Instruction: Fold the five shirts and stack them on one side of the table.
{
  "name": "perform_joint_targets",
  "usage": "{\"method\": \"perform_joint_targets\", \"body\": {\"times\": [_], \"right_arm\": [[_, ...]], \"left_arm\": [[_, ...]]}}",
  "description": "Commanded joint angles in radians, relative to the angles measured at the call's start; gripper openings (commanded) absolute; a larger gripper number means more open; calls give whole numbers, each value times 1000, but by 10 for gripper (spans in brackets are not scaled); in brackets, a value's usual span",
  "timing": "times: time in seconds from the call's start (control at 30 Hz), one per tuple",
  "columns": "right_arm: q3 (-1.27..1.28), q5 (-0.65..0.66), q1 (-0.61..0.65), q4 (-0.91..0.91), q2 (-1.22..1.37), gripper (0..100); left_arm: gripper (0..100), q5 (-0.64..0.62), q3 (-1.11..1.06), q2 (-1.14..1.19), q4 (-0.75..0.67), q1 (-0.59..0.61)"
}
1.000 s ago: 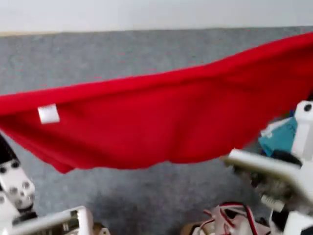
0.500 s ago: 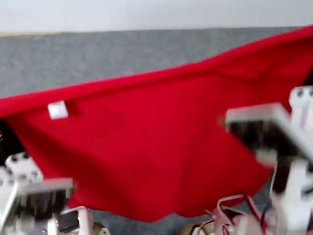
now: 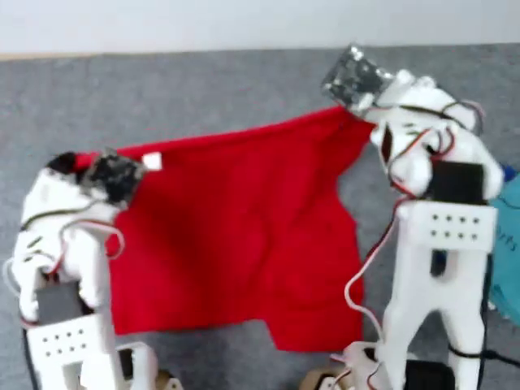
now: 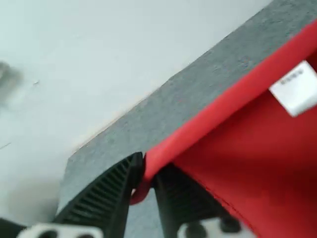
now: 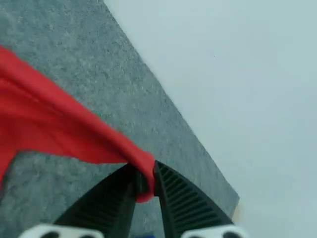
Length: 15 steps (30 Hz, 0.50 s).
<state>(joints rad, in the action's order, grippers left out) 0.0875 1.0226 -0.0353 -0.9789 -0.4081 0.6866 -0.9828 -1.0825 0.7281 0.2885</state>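
Grey felt table (image 3: 244, 89): one red shirt (image 3: 236, 236), spread open, unfolded; far corners clamped in left gripper (image 4: 147, 172) and right gripper (image 5: 146, 174). Teal garment (image 3: 508, 236) at table's right edge. No folded stack seen; task judged early

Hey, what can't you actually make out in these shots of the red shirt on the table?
High view: teal cloth, cut by the right edge, partly behind the right arm; whether folded, unclear.
High view: red shirt, left side partly hidden behind the left arm.
Left wrist view: white tag, print blurred.
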Motion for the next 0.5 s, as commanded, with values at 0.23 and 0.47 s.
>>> {"method": "perform_joint_targets", "body": {"times": [0.23, 0.47], "right_arm": [[77, -12, 5, 352, 114, 11], [-275, -14, 8, 349, 412, 11]], "left_arm": [[5, 9, 249, 500, -207, -37], [5, 8, 653, 896, -204, -43]]}}
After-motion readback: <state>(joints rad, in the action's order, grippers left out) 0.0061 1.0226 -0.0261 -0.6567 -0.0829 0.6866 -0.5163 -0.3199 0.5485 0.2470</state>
